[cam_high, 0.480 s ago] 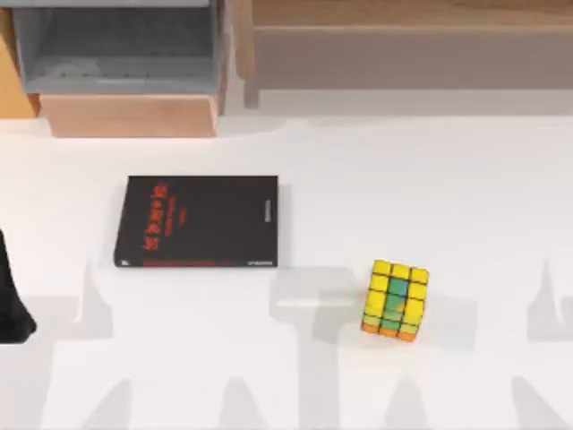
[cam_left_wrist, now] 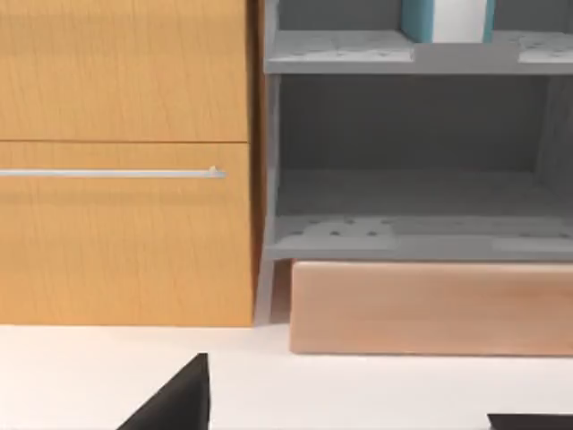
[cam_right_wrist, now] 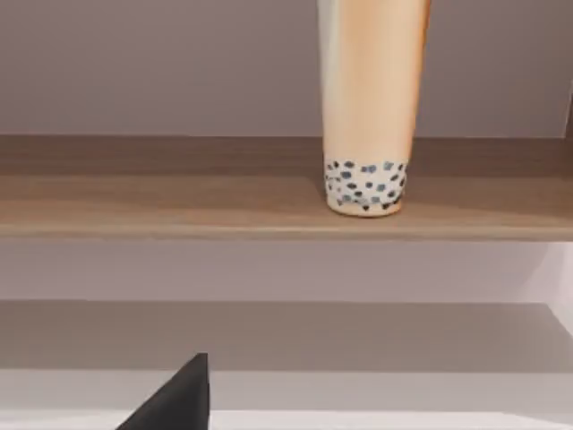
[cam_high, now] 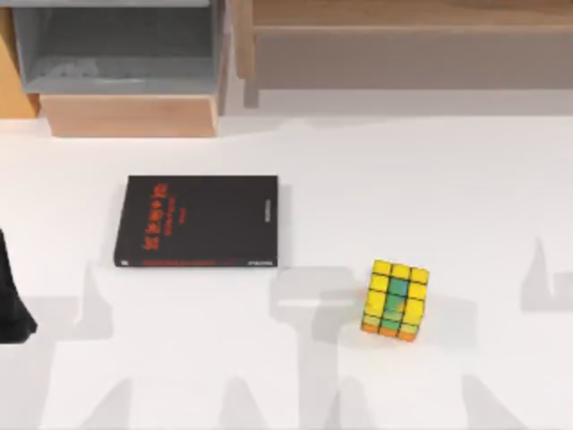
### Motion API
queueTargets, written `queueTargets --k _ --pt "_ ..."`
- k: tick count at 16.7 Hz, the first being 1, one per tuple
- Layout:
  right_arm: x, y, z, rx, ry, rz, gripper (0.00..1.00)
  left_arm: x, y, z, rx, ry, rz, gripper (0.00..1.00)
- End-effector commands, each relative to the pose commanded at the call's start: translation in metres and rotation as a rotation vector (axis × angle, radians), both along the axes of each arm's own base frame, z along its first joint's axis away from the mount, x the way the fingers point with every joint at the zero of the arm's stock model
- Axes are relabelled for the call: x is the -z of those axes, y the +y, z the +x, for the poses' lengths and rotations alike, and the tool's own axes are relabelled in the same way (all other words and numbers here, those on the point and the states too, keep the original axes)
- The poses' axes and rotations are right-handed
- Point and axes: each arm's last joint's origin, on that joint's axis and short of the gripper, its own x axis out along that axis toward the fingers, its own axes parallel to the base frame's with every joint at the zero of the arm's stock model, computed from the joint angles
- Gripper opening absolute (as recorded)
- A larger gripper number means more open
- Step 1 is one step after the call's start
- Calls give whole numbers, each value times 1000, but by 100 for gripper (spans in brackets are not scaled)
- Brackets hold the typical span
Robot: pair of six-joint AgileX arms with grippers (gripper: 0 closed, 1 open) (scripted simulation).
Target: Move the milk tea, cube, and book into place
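Observation:
The black book [cam_high: 197,222] with red lettering lies flat on the white table, left of the middle. To its right and nearer the front sits the small cube [cam_high: 395,298], yellow on top with green and orange squares. The milk tea [cam_right_wrist: 367,107], a tall orange cup with dark pearls at its base, stands upright on a wooden shelf board [cam_right_wrist: 179,193] ahead of my right gripper, whose one visible finger [cam_right_wrist: 183,399] is far from it. My left gripper [cam_left_wrist: 354,417] is open, with its fingers [cam_left_wrist: 179,403] wide apart and nothing between them, and faces the cabinet.
A grey open shelf [cam_high: 116,45] on a wooden base [cam_high: 130,115] stands at the back left, beside an orange cabinet with a bar handle [cam_left_wrist: 107,173]. A long wooden shelf [cam_high: 412,49] spans the back right. A dark part of my left arm [cam_high: 11,305] shows at the left edge.
The arm shadow at the table's right edge has shifted a little left and towards the back. The book and the cube lie where they were.

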Motion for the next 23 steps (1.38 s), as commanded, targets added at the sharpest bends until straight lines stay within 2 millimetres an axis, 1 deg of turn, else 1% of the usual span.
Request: queueTargets --k 2,4,6,8,10,13,15,16,17,19,23 --pt "-24 -1 14 3 -9 -2 100 0 0 0 0 0 0 100" --pt "-46 -2 38 6 -9 -5 100 0 0 0 0 0 0 100" --pt "-63 -3 70 8 0 -7 100 0 0 0 0 0 0 100" --pt "-72 -6 109 10 14 -8 100 0 0 0 0 0 0 100" --pt "-71 -9 151 11 30 -8 100 0 0 0 0 0 0 100" --pt "-55 -14 209 11 52 -7 100 0 0 0 0 0 0 100" --pt "-42 -17 238 11 58 -6 100 0 0 0 0 0 0 100" --pt "-35 -18 249 11 58 -6 100 0 0 0 0 0 0 100" --pt "-30 -19 259 11 56 -6 100 0 0 0 0 0 0 100" --pt "-24 -20 270 11 52 -6 100 0 0 0 0 0 0 100" --pt "-22 -21 273 11 51 -6 100 0 0 0 0 0 0 100"
